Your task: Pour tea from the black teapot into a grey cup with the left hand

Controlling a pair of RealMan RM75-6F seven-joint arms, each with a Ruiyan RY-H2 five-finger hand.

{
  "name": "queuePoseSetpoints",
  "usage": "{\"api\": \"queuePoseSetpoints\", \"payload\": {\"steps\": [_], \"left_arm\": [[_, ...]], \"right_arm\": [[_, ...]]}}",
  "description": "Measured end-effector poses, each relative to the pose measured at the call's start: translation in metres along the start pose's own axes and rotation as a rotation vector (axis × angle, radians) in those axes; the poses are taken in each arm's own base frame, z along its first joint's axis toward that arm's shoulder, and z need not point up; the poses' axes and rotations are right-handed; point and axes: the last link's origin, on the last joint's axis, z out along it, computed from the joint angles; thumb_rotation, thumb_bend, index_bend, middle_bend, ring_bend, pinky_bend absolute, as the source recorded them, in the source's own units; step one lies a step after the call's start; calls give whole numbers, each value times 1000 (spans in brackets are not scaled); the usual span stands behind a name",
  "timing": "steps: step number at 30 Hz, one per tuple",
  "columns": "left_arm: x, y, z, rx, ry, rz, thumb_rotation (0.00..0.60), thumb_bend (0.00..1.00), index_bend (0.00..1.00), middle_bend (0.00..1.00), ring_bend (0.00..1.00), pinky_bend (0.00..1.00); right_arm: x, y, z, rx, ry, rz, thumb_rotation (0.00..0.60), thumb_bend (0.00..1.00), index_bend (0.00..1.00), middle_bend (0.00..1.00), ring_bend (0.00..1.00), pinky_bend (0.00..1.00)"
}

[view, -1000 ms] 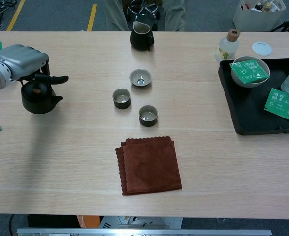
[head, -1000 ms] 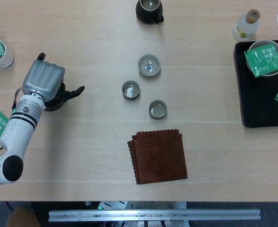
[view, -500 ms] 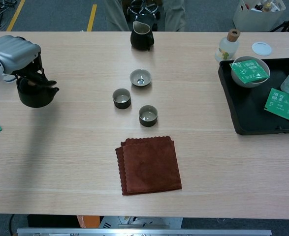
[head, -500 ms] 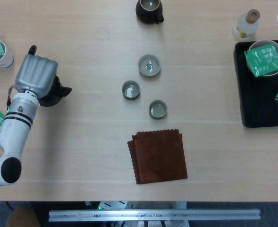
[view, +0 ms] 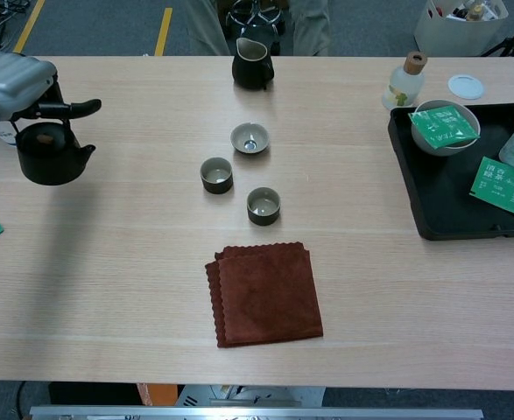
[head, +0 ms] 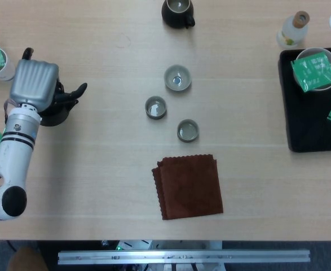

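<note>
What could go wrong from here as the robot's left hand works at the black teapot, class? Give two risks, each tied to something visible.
1. The left hand is holding the black teapot off the table, with one finger stretched out over it; a loose hold could let it tip.
2. The three grey cups stand close together, so tea might spill into the wrong cup or onto the table.

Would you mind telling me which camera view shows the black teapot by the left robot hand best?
The chest view: it shows the black teapot from the side, with lid knob, body and spout, below the left robot hand. In the head view the robot hand covers most of the teapot, leaving a dark edge.
</note>
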Motion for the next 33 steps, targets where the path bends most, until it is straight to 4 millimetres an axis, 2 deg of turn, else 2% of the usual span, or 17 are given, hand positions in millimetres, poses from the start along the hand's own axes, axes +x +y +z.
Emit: {"api": "queuePoseSetpoints", "payload": {"steps": [3, 6, 12, 16, 22, 33], "left_arm": [[0, -1, 1, 18, 18, -12, 49, 242, 1000, 1000, 947, 171], [0, -2, 1, 28, 36, -17, 82, 343, 1000, 1000, 952, 185], [0, -3, 1, 39, 53, -24, 122, 415, 1000, 1000, 957, 196], [-2, -5, 1, 42, 52, -10, 234, 430, 1000, 1000, 957, 196], [-3, -4, 0, 33, 67, -14, 336, 457, 1000, 1000, 958, 196], [2, 5, -8, -18, 106, -18, 358, 462, 1000, 1000, 959, 196]], "right_arm": [[0, 0, 0, 0, 1, -1, 600, 73, 223, 309, 180, 234], [1, -1, -1, 1, 0, -2, 600, 73, 223, 309, 180, 235], [1, -2, -1, 1, 1, -3, 600, 72, 223, 309, 180, 234], [1, -3, -2, 1, 0, -2, 600, 72, 223, 309, 180, 234], [2, -4, -3, 4, 3, -4, 600, 73, 223, 309, 180, 235], [1, -6, -2, 9, -3, -7, 600, 72, 223, 309, 180, 234]]}}
